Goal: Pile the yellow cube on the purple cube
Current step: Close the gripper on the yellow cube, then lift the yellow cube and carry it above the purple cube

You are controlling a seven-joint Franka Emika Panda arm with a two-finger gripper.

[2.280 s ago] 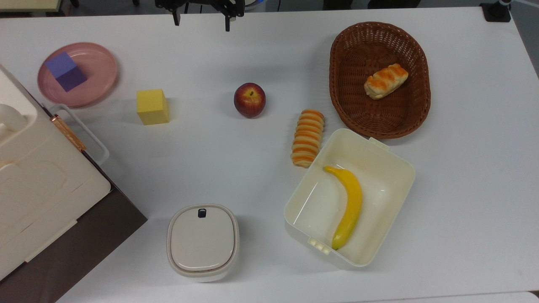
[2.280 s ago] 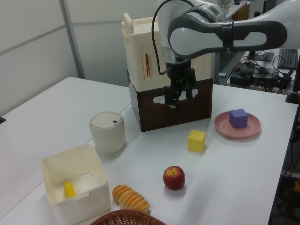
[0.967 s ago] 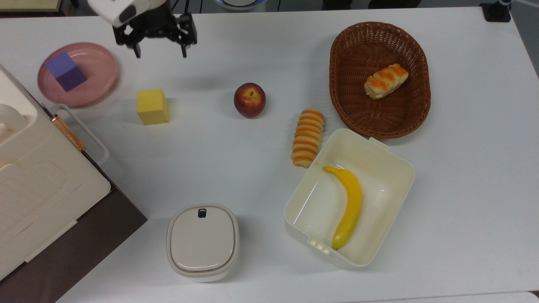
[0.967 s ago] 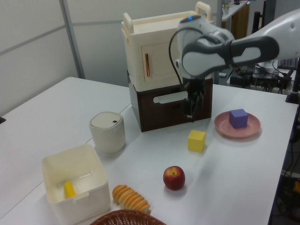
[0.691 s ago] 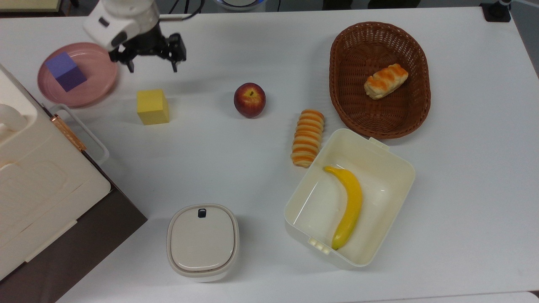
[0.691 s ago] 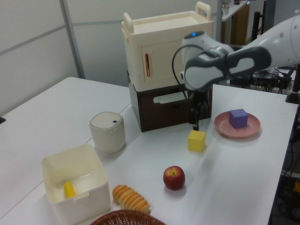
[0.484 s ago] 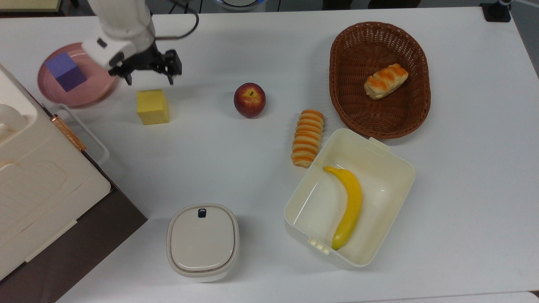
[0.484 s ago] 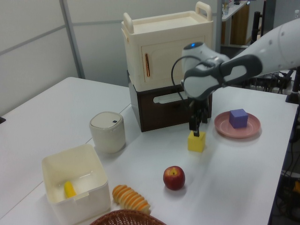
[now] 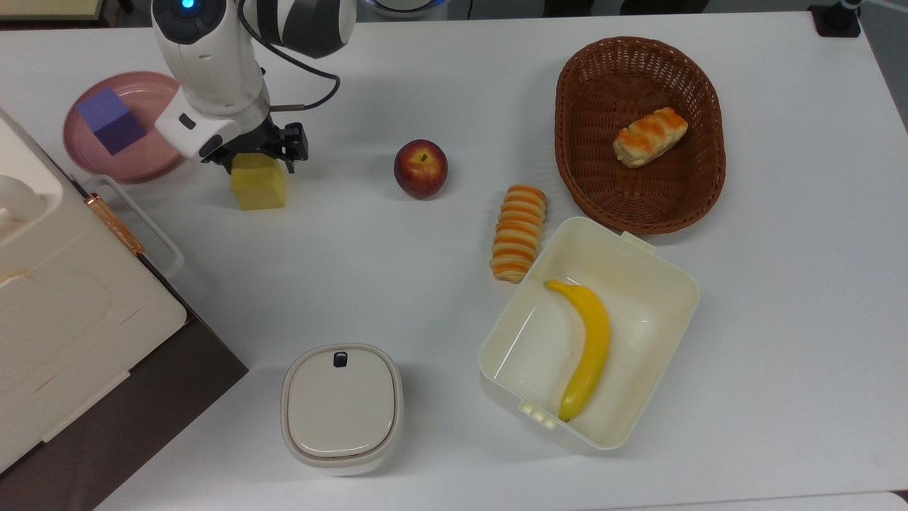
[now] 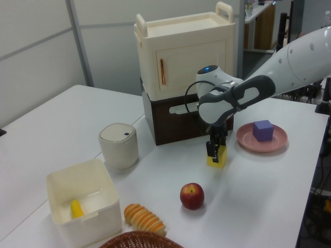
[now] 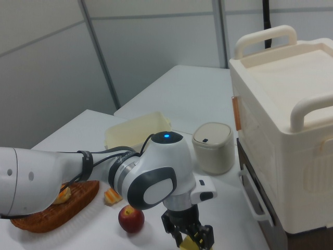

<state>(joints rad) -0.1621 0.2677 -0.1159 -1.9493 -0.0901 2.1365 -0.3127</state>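
Hand (image 9: 257,162) astride yellow cube (image 9: 259,186)

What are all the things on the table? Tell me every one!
yellow cube: 1, yellow, between the gripper's fingers
purple cube: 1, purple, on the plate
plate: 1, pink, top view's left
apple: 1, red, mid-table
bread rolls: 2, orange-striped, one on table, one in basket
basket: 1, brown wicker, top view's right
banana: 1, yellow, in the open box
open box: 1, cream
lidded canister: 1, cream
cabinet: 1, cream and brown
gripper: 1, black, open around the yellow cube
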